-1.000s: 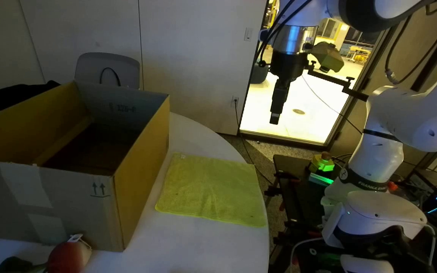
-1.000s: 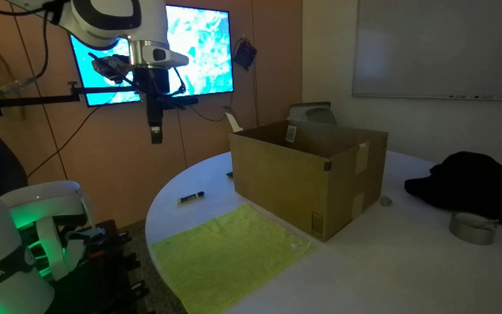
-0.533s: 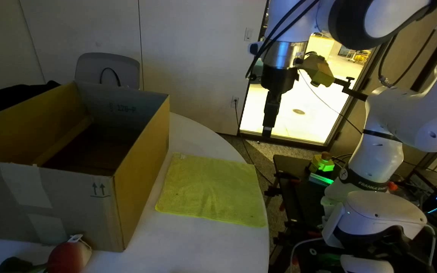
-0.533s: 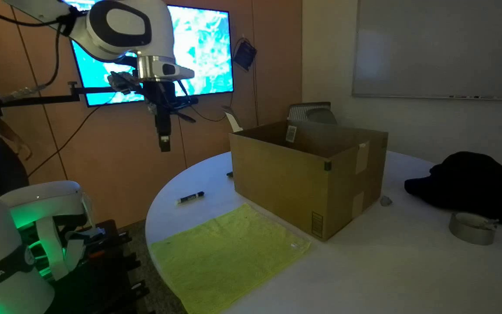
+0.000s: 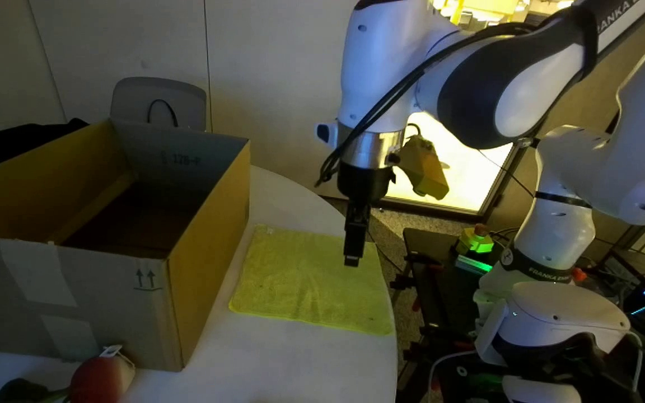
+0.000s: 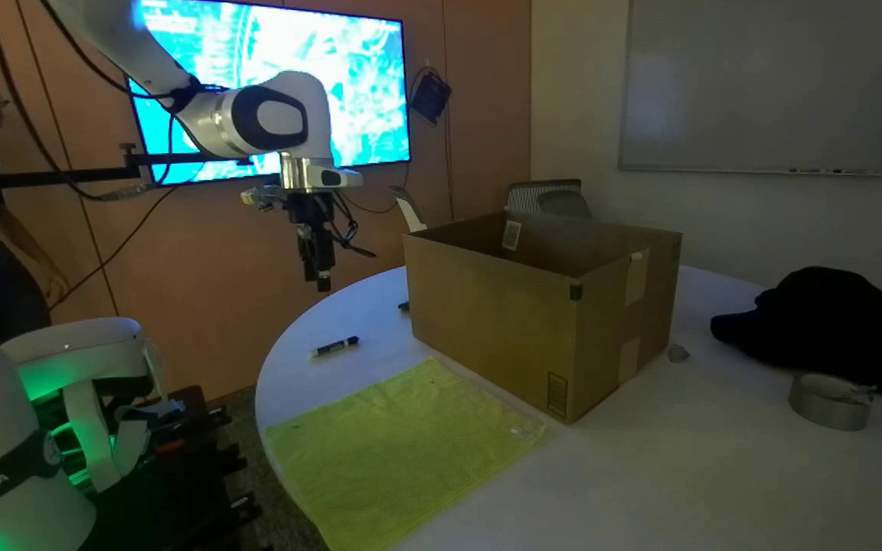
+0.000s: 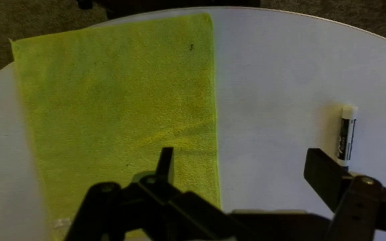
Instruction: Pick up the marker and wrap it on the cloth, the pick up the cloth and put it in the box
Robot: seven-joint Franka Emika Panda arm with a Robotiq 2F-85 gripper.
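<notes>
The marker (image 6: 335,347), dark with one white end, lies on the white table beside the cloth in an exterior view. It also shows at the right of the wrist view (image 7: 346,134), partly behind a finger; elsewhere it is out of view. The bright yellow-green cloth (image 5: 305,285) lies flat, also seen in an exterior view (image 6: 403,451) and the wrist view (image 7: 119,100). The brown cardboard box (image 5: 210,252) stands open beside the cloth, also in an exterior view (image 6: 487,314). My gripper (image 7: 240,151) is open and empty, above the table (image 6: 317,282), with its fingers wide apart.
A red and white round thing (image 5: 98,380) with dark leaves lies by the box. A tape roll (image 6: 830,402), a small grey lump (image 6: 678,353) and a black garment (image 6: 831,329) lie on the box's far side. The curved table edge (image 7: 297,12) runs past the cloth.
My gripper has come down and moved in over the table, leftward in an exterior view and rightward in the opposite one. The marker, cloth and box have not moved.
</notes>
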